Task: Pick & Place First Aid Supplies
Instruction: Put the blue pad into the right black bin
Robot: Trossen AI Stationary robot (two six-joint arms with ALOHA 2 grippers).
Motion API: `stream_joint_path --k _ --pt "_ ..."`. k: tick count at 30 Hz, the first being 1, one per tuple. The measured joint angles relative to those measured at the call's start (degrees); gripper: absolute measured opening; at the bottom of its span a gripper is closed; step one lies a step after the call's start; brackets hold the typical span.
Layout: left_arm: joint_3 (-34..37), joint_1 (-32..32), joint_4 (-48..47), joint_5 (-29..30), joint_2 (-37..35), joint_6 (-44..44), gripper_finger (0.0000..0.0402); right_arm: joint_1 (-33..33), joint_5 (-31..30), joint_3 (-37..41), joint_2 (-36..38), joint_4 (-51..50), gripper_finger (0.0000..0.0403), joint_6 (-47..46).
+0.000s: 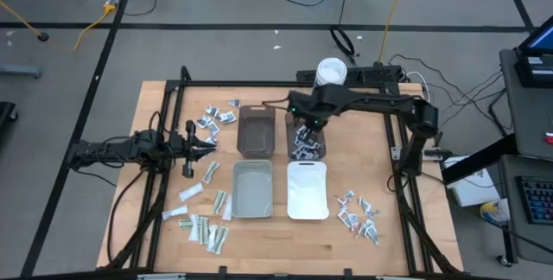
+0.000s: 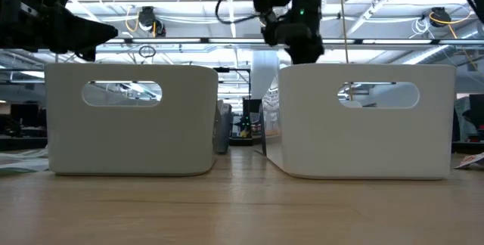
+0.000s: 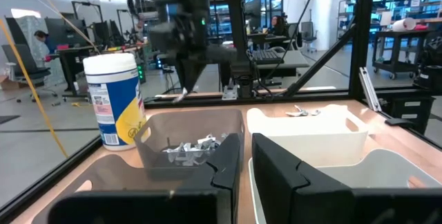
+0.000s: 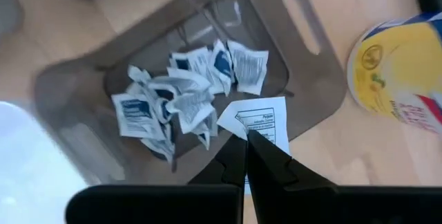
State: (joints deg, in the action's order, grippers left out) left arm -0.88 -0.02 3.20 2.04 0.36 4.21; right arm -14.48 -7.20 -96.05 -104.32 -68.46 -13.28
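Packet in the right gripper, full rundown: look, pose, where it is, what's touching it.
The packet is a small flat white square printed with black text, apparently sealed paper or foil. It is pinched at one edge between the shut fingers of the right gripper and hangs clear above the dark translucent bin. It touches none of the blue-marked packets piled in that bin. One corner looks slightly bent. Only the fingers touch it.
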Motion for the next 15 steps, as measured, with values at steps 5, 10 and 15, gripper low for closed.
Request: stream_joint_path --k 5,10,15 --pt "0.0 0.0 0.0 0.0 0.0 0.0 0.0047 1.4 2.59 2.47 -2.64 5.28 0.0 0.09" --pt "0.0 0.0 0.0 0.0 0.0 0.0 0.0047 2.56 6.63 5.34 -5.54 8.08 0.0 0.62" --pt "0.02 0.01 0.0 0.0 0.0 0.0 0.0047 2.6 8.81 7.8 -6.72 10.67 0.0026 1.06"
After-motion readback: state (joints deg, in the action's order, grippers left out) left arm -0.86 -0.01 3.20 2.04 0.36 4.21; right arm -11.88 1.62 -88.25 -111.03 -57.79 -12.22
